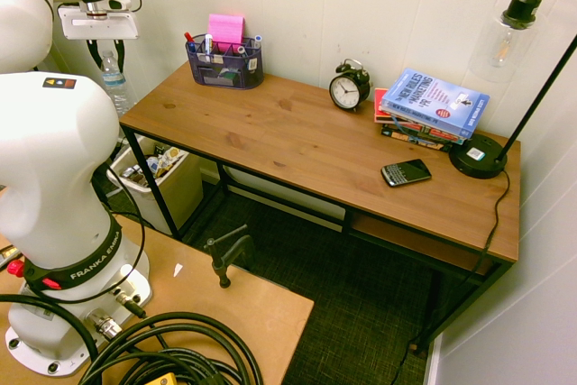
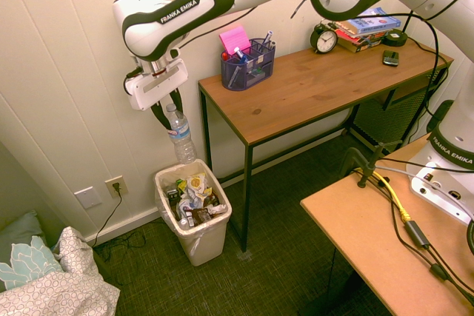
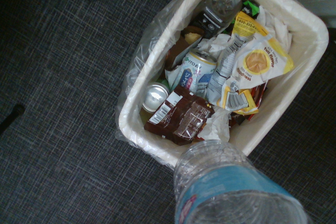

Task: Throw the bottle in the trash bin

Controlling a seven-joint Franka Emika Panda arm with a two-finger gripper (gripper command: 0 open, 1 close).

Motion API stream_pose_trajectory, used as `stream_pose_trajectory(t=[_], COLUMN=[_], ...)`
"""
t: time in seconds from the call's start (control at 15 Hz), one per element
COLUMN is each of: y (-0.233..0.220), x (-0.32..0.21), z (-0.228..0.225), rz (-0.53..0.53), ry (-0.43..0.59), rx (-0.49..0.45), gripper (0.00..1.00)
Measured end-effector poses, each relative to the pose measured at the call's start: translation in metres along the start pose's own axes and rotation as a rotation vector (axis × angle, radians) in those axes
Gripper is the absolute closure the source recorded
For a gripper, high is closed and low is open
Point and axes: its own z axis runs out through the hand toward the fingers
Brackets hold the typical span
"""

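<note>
Second exterior view gives us the clearest read: our pincer [image 2: 169, 106] is closed on the bottle [image 2: 180, 134], gripping it near the white cap so that the bottle hangs upright below the fingers. We take the trash bin [image 2: 194, 212] as our landmark. The bottle is in the air above the bin, over its rim on the wall side, and clear of the rubbish inside. The wrist view agrees: the bottle's ribbed body [image 3: 235, 190] fills the foreground, and the bin [image 3: 304, 24] lies beneath it with wrappers and a can piled to the rim.

The bench [image 2: 318, 83] stands just beside the bin, and the bottle is already off it.

We judge the pick-up and the carry as done. What is left is the release: we may need to shift slightly toward the bin's middle, then open the pincer so the bottle drops in.
</note>
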Motion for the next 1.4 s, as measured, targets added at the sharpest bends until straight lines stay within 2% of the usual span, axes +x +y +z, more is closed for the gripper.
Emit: stream_pose_trajectory(t=[0.67,0.93,1.13,1.27,1.4], y=[0.004,0.037,0.074,0.099,0.125], x=[0.010,0.027,0.019,0.014,0.018], z=[-0.024,-0.106,-0.176,-0.199,-0.203], rz=[0.016,0.090,0.155,0.224,0.305], ry=[0.023,0.100,0.171,0.198,0.217], rx=[0.038,0.124,0.159,0.178,0.192], gripper=[0.00,0.00,0.00,0.00,0.00])
